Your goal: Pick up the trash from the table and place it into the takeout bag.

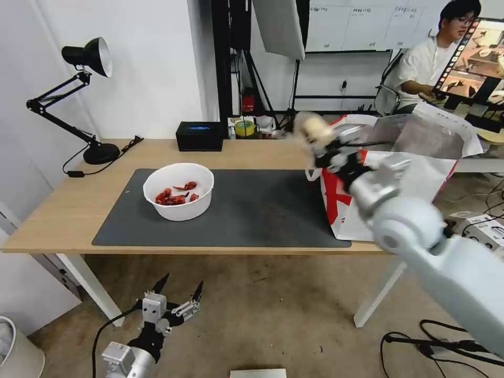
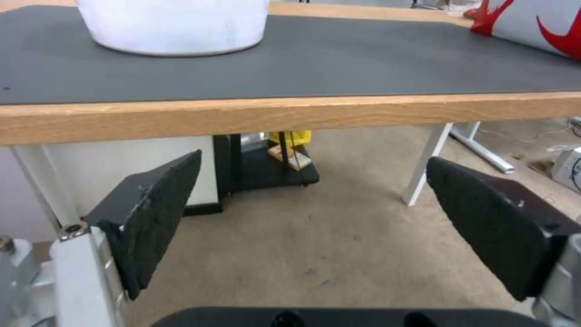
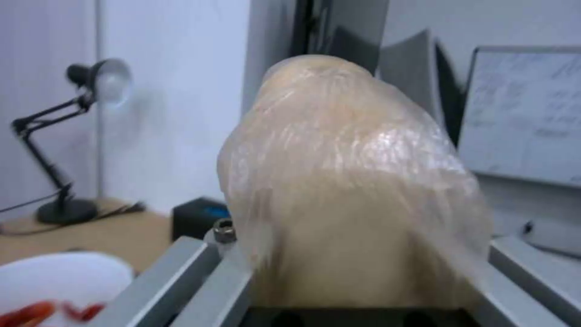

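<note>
Light-wood tabletop (image 1: 252, 152) with dark grey mat: our right gripper (image 1: 321, 137), jaws pinching the tan round lump (image 1: 311, 127), hangs beside the white takeout bag's (image 1: 420, 173) mouth; next, we judge, carry over and release; left gripper (image 1: 176, 296) parked low, jaws spread.

A white wall (image 1: 157, 63) is seen behind the desk, with a dark vertical post (image 1: 222, 58) standing beside it; a black desk lamp (image 1: 79, 100) is set against the wall, its shade raised on a jointed arm; a black rectangular box (image 1: 199, 136) is placed farther along; a whiteboard (image 1: 357, 23) is mounted farther back, and a tripod stand (image 1: 294, 89) is set below it; the floor (image 1: 262, 310) is bare, brownish concrete, across which black cables (image 1: 436, 344) are trailed.
</note>
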